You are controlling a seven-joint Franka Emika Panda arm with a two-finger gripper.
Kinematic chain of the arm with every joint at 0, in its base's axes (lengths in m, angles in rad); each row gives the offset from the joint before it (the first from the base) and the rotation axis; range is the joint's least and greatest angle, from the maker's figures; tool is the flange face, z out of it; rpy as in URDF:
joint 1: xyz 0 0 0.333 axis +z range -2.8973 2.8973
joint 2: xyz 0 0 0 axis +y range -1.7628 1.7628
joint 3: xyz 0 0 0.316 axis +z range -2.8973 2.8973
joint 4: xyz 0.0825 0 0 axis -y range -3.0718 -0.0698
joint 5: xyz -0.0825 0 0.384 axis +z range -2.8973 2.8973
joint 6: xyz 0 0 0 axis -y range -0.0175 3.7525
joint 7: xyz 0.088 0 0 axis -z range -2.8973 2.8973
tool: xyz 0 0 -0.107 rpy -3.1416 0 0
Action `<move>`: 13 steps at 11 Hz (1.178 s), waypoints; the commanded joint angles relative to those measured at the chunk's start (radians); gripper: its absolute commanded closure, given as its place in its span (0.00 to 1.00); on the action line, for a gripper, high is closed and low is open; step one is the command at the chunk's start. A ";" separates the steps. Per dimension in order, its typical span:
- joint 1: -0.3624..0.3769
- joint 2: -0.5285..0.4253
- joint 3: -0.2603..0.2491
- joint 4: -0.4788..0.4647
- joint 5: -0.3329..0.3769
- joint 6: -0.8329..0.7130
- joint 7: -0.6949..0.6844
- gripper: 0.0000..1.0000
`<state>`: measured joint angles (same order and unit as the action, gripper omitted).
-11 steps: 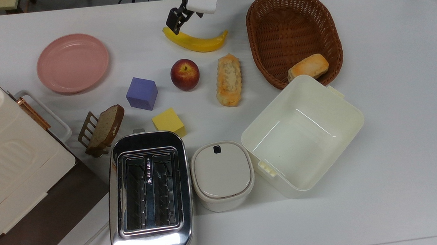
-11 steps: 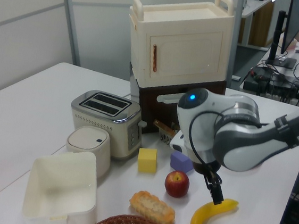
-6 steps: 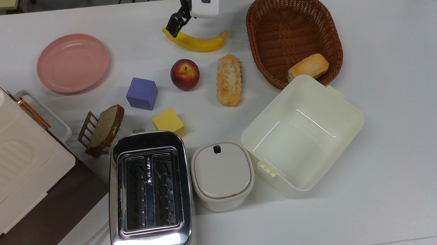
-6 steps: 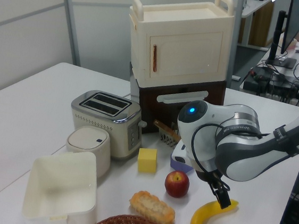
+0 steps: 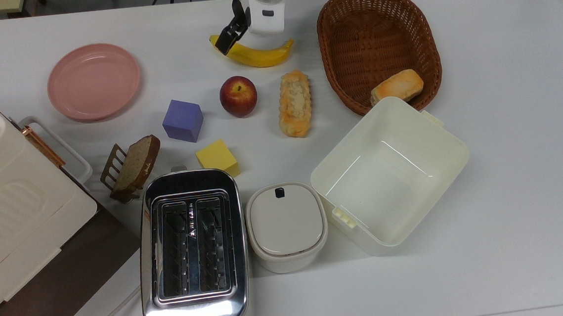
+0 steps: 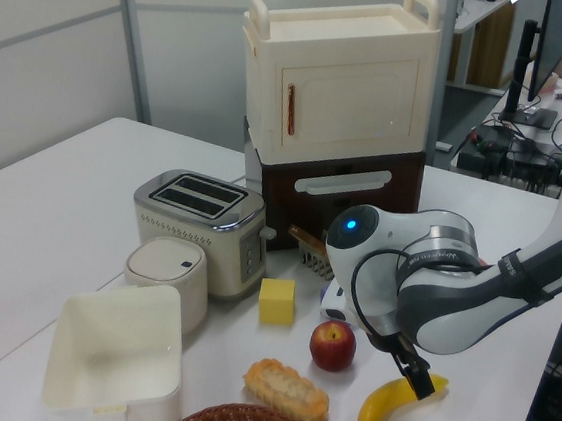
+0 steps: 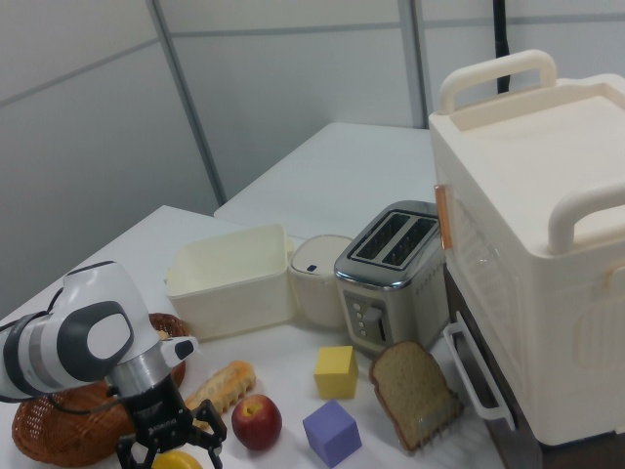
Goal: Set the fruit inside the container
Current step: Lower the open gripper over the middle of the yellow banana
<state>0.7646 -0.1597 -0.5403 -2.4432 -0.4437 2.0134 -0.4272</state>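
Note:
The fruit, a long curved yellow banana (image 5: 257,55), lies on the white table near the far edge in the top view, left of the wicker basket. My gripper (image 5: 247,42) is low over the banana's left half, with one black finger (image 5: 227,37) beside its dark tip. In the right view the gripper (image 7: 171,445) is open, its fingers spread to either side of the banana (image 7: 178,460). In the left view a finger (image 6: 416,378) reaches the banana (image 6: 388,408). The container (image 5: 410,119), a deep cream-white square box, stands empty at the top view's lower right, well apart from the gripper.
A red apple (image 5: 238,95) and a bread stick (image 5: 295,102) lie between the banana and the container. The brown wicker basket (image 5: 375,7) holds a bun (image 5: 397,86). A lidded white pot (image 5: 286,224), a toaster (image 5: 191,253), two cubes and a pink plate (image 5: 94,81) stand further left.
My gripper has come down and shifted away from the top view's far edge. The banana has stayed where it was.

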 commanded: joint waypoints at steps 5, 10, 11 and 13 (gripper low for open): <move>0.024 0.009 -0.021 -0.043 -0.018 0.159 0.185 0.00; 0.053 0.014 -0.021 -0.059 -0.018 0.154 0.186 0.18; 0.053 0.016 -0.021 -0.059 -0.018 0.154 0.186 0.17; 0.053 0.035 -0.021 -0.059 -0.018 0.154 0.176 0.15</move>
<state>0.7939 -0.1338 -0.5404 -2.4839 -0.4437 2.1439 -0.2662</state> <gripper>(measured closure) 0.172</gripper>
